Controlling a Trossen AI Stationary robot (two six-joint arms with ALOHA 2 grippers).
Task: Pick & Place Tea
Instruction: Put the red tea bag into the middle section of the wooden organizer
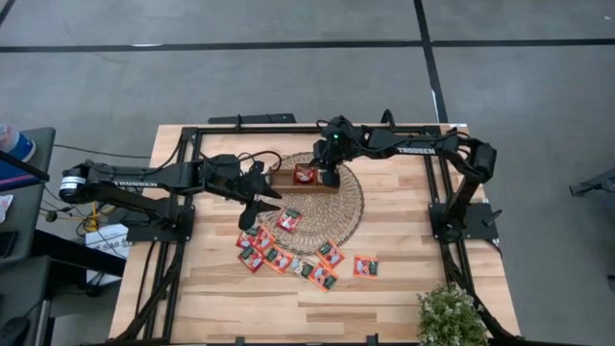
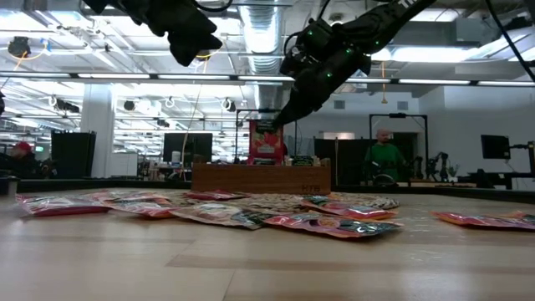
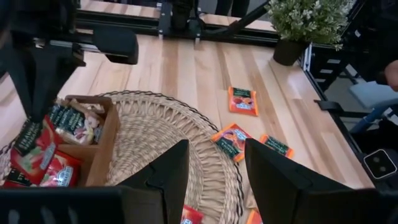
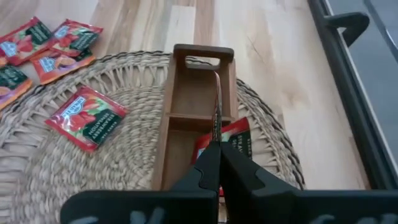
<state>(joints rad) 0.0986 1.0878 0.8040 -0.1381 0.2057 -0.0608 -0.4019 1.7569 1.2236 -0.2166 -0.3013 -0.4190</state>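
My right gripper hangs over the brown wooden tray, which lies on the round woven mat, and is shut on one red-orange tea sachet. In the right wrist view this sachet shows edge-on. Other sachets lie in the tray. One sachet lies flat on the mat, and several more lie flat on the table near the mat. My left gripper is open, raised above the mat's left part and left of the tray; it holds nothing. My right gripper pinches the sachet between its two fingers at its upper edge. It comes from above, pointing down. The sachet hangs upright below the fingers. Its lower end reaches behind the tray's wall in the low view.
A potted plant stands at the table's near right corner. A single sachet lies right of the loose cluster. Black frame rails run along the table's sides. Bare wood lies right of the mat. People show in the room behind.
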